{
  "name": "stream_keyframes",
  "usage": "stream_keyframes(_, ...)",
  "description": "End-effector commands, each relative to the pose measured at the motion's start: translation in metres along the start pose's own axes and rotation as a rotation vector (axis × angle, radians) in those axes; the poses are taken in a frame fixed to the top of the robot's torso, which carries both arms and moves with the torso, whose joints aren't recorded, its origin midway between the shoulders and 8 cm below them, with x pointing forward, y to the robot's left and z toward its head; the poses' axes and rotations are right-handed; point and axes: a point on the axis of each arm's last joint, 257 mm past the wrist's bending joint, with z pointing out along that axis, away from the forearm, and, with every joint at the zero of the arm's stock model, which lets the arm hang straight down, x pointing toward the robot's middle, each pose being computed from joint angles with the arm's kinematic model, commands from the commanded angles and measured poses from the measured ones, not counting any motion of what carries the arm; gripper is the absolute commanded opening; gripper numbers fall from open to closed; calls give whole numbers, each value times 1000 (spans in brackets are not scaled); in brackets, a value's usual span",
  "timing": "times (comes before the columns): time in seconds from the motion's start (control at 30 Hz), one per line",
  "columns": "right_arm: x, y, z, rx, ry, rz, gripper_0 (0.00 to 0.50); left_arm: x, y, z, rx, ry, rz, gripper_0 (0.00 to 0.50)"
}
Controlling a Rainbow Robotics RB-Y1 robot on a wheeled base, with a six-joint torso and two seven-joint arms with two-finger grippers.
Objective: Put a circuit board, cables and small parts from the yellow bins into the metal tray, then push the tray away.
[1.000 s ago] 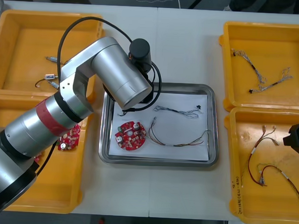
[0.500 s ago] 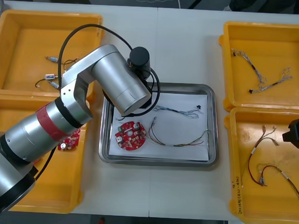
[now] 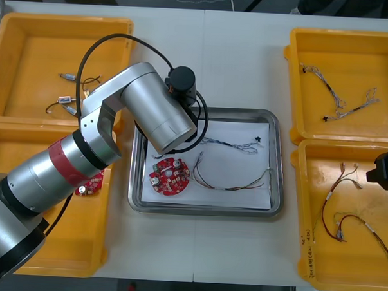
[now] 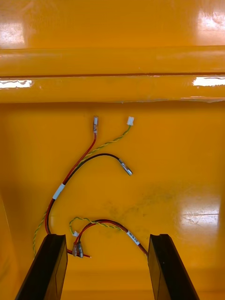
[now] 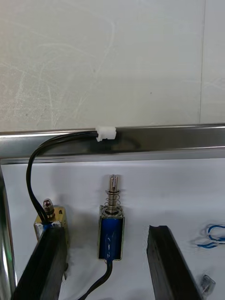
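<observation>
My left gripper (image 5: 105,232) stands open low over the metal tray's (image 3: 204,210) far left corner. A small metal part (image 5: 111,229) with a blue body and a spring lies on the white liner between its fingers. A second small metal part (image 5: 49,218) lies beside one finger; its black cable (image 5: 33,173) runs to a white plug on the tray rim. The left arm (image 3: 163,118) covers that corner in the front view. A red circuit board (image 3: 169,176), a blue and white cable (image 3: 229,144) and a red and yellow cable (image 3: 234,184) lie in the tray. My right gripper (image 4: 108,241) hangs open above red and yellow cables (image 4: 70,173).
The far left bin (image 3: 30,61) holds small metal parts (image 3: 66,101); the near left bin holds another circuit board (image 3: 89,183). Cables (image 3: 341,100) lie in the far right bin. The right arm (image 3: 385,172) waits over the near right bin (image 3: 305,253).
My left gripper has opened and the blue small metal part now lies free on the tray liner. The left arm shifted slightly. The right arm shifted slightly too.
</observation>
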Motion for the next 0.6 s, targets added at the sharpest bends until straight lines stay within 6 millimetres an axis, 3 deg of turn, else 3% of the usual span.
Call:
stream_keyframes(0.03,-16,-15,-17,27,-45,29,500,3,-21,-5,39,-17,-81,500)
stream_keyframes(0.3,-17,-18,-20,31,-47,24,500,-5,-26,-14,61,-38,-103,500)
stream_keyframes(0.6,-19,-16,-24,18,-47,-1,500,-21,-19,-40,66,-60,-141,500)
